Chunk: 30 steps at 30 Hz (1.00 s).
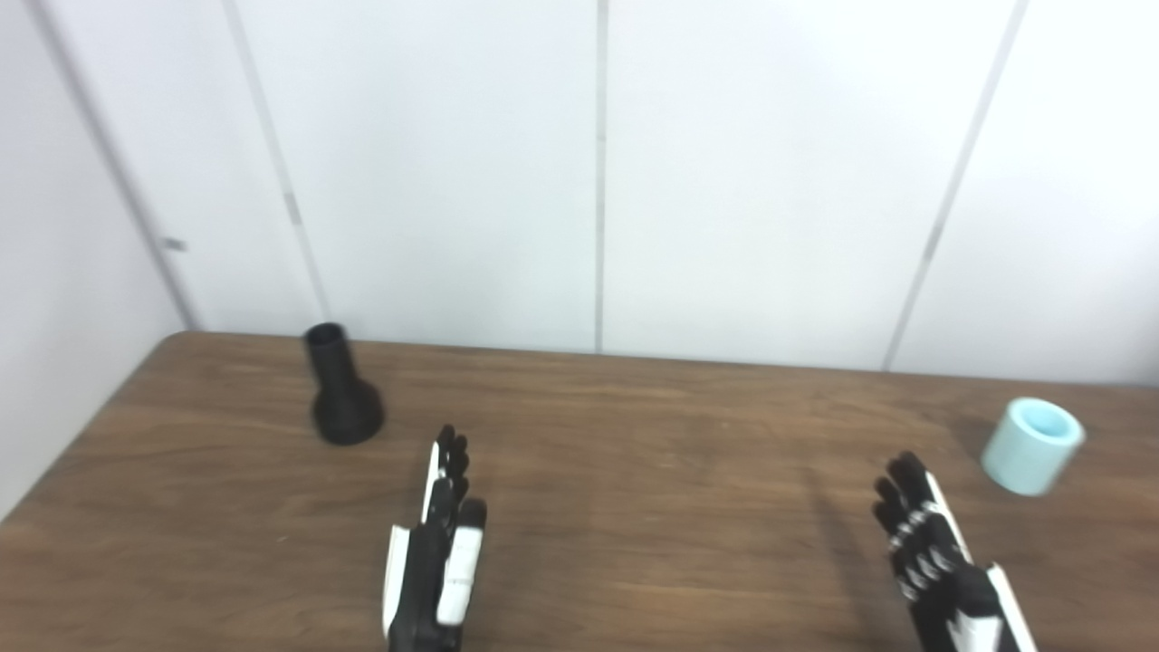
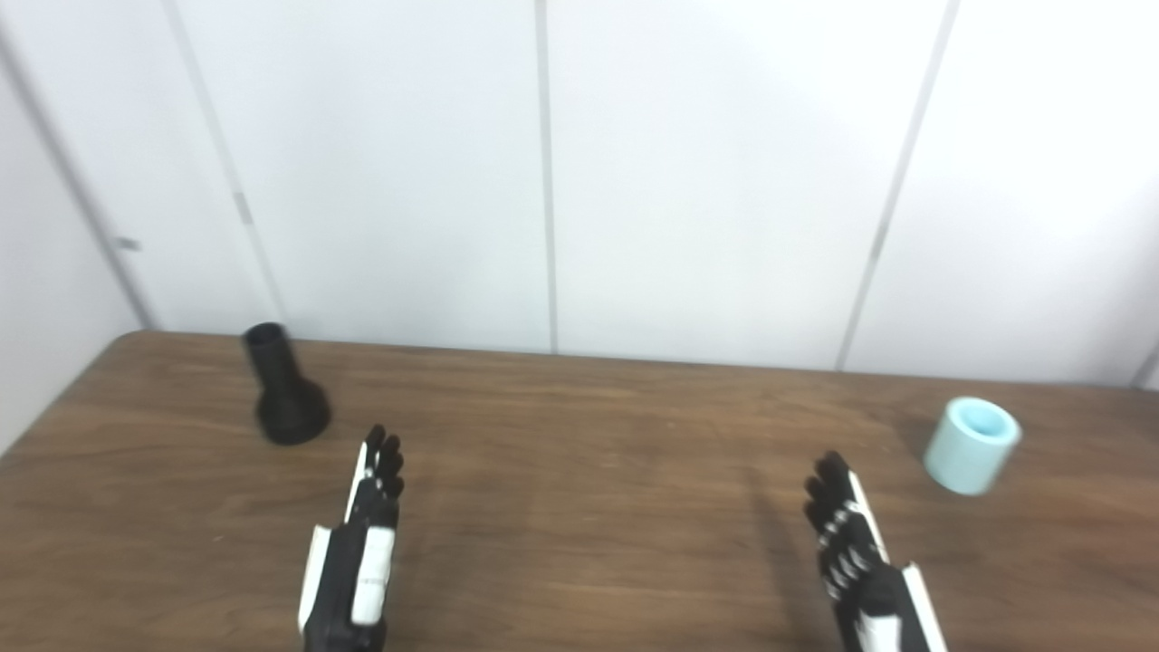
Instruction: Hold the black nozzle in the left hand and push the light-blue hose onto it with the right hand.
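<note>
While both arms reach in from the near edge, the left robot hand and the right robot hand hover over a brown wood-grain surface, each empty with fingers stretched forward and held loosely apart. A black nozzle stands upright at the far left of the surface, wide base down and narrow open neck up, a little beyond and to the left of the left robot hand's fingertips and not touching them. A light-blue hose, a short stubby tube, rests at the far right with its open mouth tilted up and toward the right, beyond and to the right of the right robot hand and apart from it. Nozzle and hose lie well apart, on opposite sides of the surface. Behind them rises a white panelled wall with thin grey seams.
</note>
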Each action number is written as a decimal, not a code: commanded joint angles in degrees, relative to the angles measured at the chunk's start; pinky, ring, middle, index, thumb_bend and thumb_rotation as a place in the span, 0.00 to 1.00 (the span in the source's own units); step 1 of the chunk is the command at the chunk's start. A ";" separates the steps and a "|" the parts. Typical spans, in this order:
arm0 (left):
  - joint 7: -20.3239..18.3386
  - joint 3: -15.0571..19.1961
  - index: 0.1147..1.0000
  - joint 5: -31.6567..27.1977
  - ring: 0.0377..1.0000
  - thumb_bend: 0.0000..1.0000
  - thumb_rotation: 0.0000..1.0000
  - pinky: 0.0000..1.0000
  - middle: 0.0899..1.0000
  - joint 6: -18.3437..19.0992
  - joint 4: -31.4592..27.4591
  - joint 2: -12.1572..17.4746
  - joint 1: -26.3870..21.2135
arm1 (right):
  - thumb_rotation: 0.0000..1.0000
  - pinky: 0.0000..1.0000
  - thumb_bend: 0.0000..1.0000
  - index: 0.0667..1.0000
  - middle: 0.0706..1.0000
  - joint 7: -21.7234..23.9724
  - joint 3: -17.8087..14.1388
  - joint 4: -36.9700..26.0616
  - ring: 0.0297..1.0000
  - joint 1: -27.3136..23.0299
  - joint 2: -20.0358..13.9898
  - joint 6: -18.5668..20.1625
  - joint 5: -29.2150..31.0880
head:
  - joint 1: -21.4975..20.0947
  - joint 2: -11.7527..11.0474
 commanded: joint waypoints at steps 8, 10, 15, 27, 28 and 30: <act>4.15 6.93 1.00 0.01 1.00 0.74 1.00 1.00 1.00 -0.21 -1.02 1.03 -2.90 | 1.00 1.00 0.72 1.00 1.00 0.35 -0.36 4.60 1.00 2.88 -0.23 0.87 0.96 | 0.74 1.26; 4.85 8.88 1.00 -0.81 1.00 0.69 1.00 1.00 0.99 -0.73 -0.73 1.83 -3.79 | 1.00 1.00 0.72 1.00 1.00 0.27 -0.37 4.14 1.00 2.89 -0.14 1.41 1.03 | 0.84 1.65; 6.63 14.28 1.00 -4.44 1.00 0.66 0.82 1.00 0.99 -2.21 1.45 4.62 -6.53 | 1.00 1.00 0.73 1.00 1.00 0.11 -0.24 3.17 1.00 2.98 0.12 2.32 0.63 | 0.40 2.46; 4.03 15.87 0.87 -0.12 0.95 0.74 0.52 0.95 0.87 12.67 6.73 16.96 -15.01 | 1.00 0.97 0.74 1.00 1.00 0.71 -0.62 3.73 1.00 2.86 -0.49 2.19 1.26 | -0.66 3.03; 3.12 14.82 0.86 1.61 0.93 0.75 0.50 0.91 0.83 14.72 7.70 18.80 -15.83 | 1.00 0.97 0.75 1.00 1.00 0.68 -0.59 3.68 1.00 2.88 -0.48 2.21 1.25 | -0.84 3.08; 2.02 13.05 0.86 4.13 0.89 0.77 0.48 0.87 0.77 17.06 9.44 21.43 -16.87 | 1.00 0.96 0.76 1.00 1.00 0.62 -0.54 3.59 0.99 2.90 -0.44 2.25 1.20 | -0.96 3.16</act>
